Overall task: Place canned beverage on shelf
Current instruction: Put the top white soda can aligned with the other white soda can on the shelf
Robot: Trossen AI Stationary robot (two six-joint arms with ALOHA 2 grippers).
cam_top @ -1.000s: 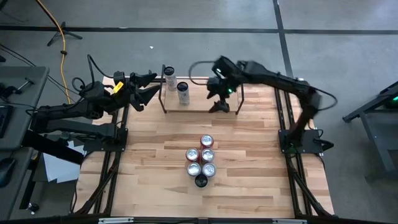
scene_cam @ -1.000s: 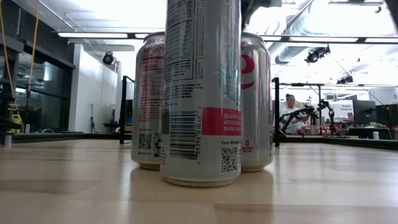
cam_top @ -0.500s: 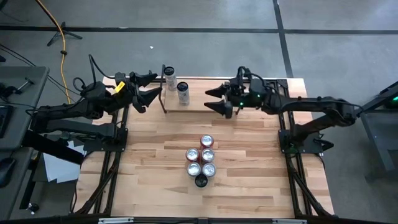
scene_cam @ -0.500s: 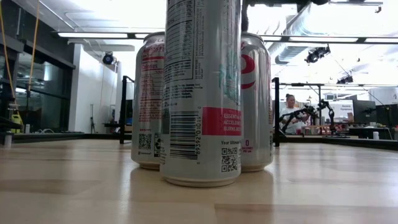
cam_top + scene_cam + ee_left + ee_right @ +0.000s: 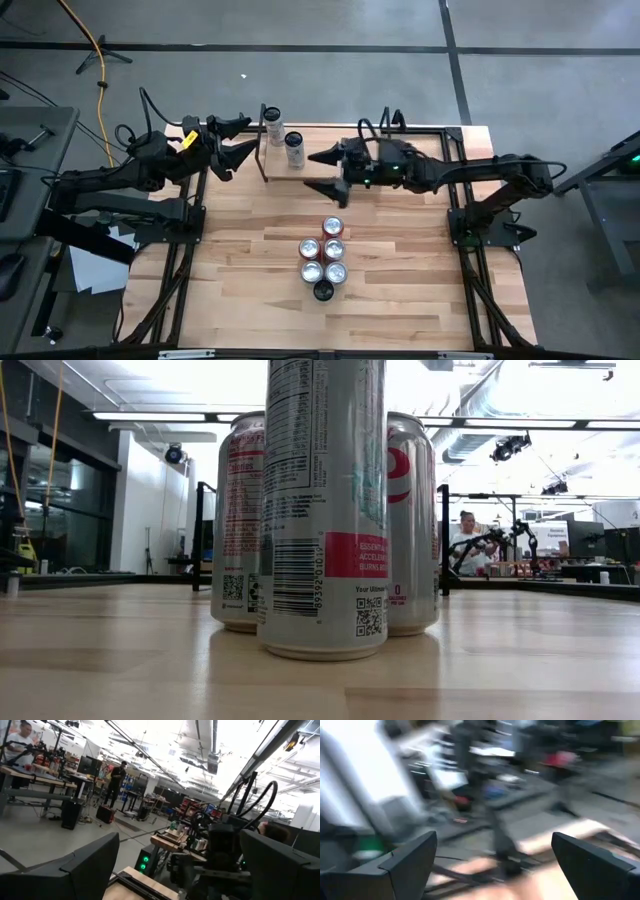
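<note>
**Both my grippers open and empty, cans split between shelf and table**

The wooden table (image 5: 400, 290) is the biggest thing under me, its pale planks framed in black. At its far edge stands the shelf (image 5: 330, 165), a low rack with a pale plank surface and thin black rod uprights. My right arm reaches in from the right side and stretches level across the shelf; my left arm lies along the table's left edge, waiting.

My right gripper (image 5: 322, 172) is over the shelf's middle, pointing towards the left, its two fingers spread wide with nothing between them. My right wrist view confirms it: the dark fingers (image 5: 405, 862) stand far apart and only a smeared background shows between them. My left gripper (image 5: 238, 139) hovers just off the shelf's left end, its fingers likewise spread wide and empty, and the left wrist view shows the same wide gap, with the room and people at benches beyond.

Two cans (image 5: 283, 137) already stand at the left end of the shelf, near my left gripper and apart from my right one. The remaining cluster of cans (image 5: 326, 258) stands upright in the middle of the table, well apart from both grippers: five pale tops and one dark top at the near end. In the low view the nearest can (image 5: 322, 510) fills the centre, with two others just behind it.
</note>
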